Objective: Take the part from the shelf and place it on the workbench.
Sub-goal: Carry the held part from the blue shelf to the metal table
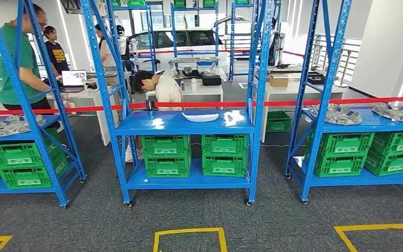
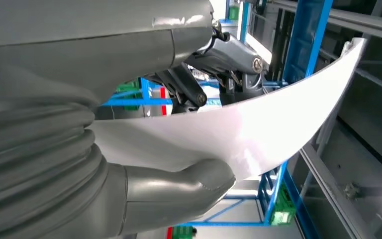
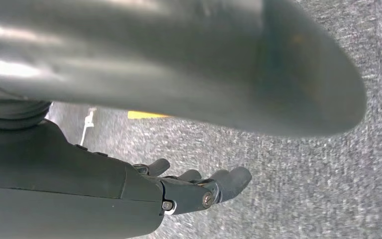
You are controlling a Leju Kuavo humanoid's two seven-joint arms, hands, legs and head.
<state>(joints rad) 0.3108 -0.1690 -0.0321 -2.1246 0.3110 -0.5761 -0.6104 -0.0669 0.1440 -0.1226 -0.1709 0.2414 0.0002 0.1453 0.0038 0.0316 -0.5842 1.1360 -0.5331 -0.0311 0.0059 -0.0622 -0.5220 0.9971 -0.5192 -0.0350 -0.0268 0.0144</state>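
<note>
In the left wrist view my left hand [image 2: 129,64] grips a white curved part [image 2: 248,129]. The thick thumb [image 2: 189,184] presses one face of it and the dark fingers [image 2: 229,59] sit behind the other. Blue shelf posts stand close beyond the part. In the head view another white curved part [image 1: 200,116] lies on the top board of the middle blue shelf [image 1: 152,125]. My right hand [image 3: 199,189] hangs over grey carpet with its fingers loosely apart, holding nothing.
Three blue racks hold green crates [image 1: 194,155] on their lower boards. Grey metal parts [image 1: 341,114] lie on the right rack and others [image 1: 10,125] on the left rack. Red tape [image 1: 341,101] runs behind them, with several people beyond. Yellow floor squares [image 1: 189,239] mark the carpet.
</note>
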